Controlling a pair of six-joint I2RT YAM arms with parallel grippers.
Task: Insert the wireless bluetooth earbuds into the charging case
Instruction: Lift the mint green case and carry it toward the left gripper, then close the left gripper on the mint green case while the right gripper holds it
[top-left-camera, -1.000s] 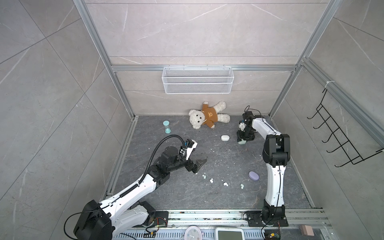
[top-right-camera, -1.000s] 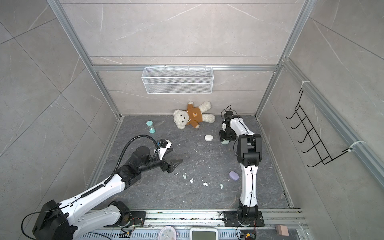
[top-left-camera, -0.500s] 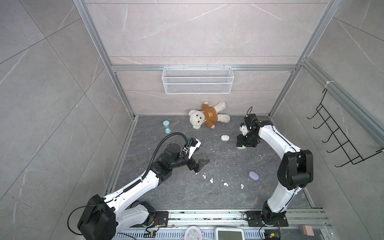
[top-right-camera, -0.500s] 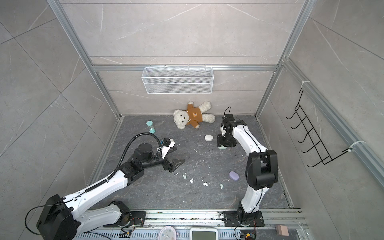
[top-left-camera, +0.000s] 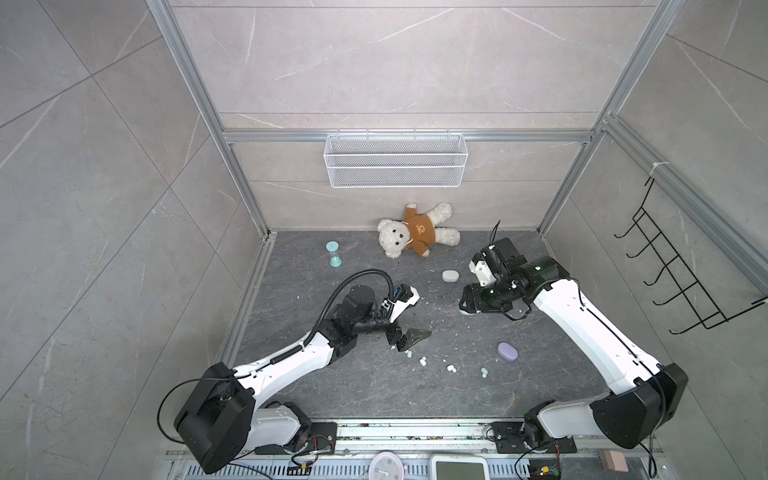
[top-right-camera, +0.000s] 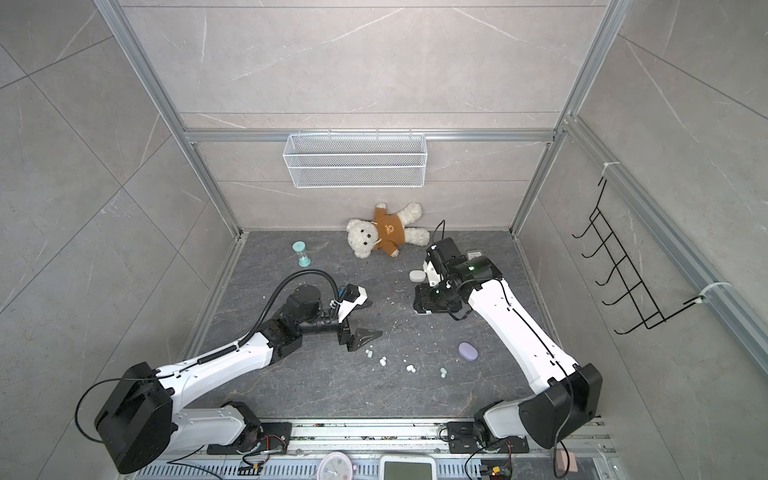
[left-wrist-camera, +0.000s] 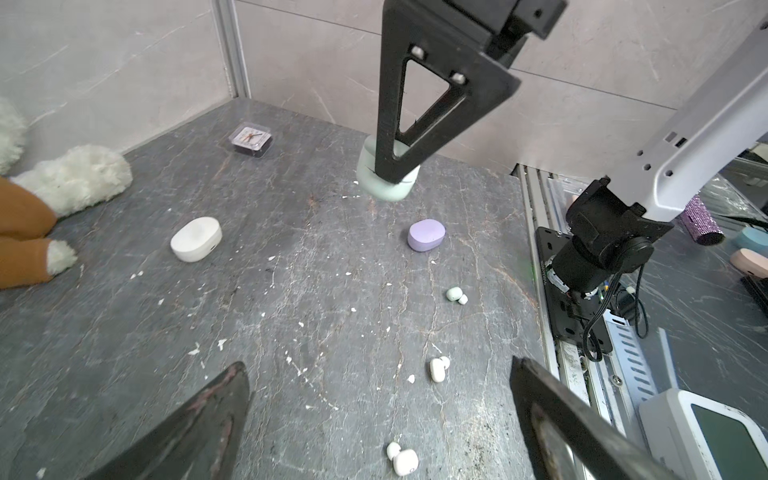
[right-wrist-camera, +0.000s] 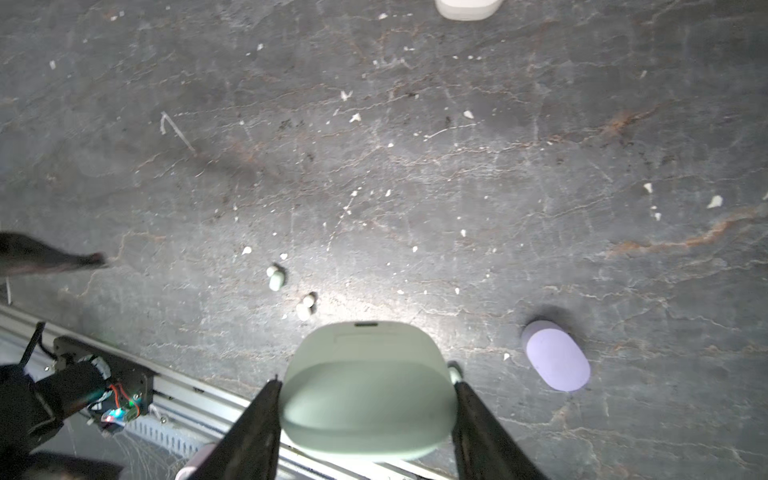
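Four earbuds (top-left-camera: 423, 361) in play, all loose on the floor (top-left-camera: 357, 386) toward the front. A mint earbud (top-left-camera: 409, 354) lies just beside the left gripper (top-left-camera: 411, 338), two white ones are in the middle, and another mint one is at the far end of the row (no lilac buds that I can make out). The left gripper hangs right over them, jaws spread wide, nothing between them.

Across the way, the right gripper (right-wrist-camera: 365, 382) is clamped on the mint case (right-wrist-camera: 365, 395), one finger on each side of the rounded shell. It holds the case up off the floor, well apart from the buds. The lid looks closed, as far as either wrist view tells. The lilac case (top-left-camera: 508, 351) sits near the row's far end and the white case (top-left-camera: 450, 275) farther back, both lying free.

Now the danger, by my reading. These buds are tiny next to those fingers, so a pinch slightly off-centre could squirt one across the floor. White crumbs (left-wrist-camera: 193, 351) are scattered among them, easy to mistake for a white bud. And with the lid down, nothing goes in; prising it open could twist that smooth shell out of the grip.
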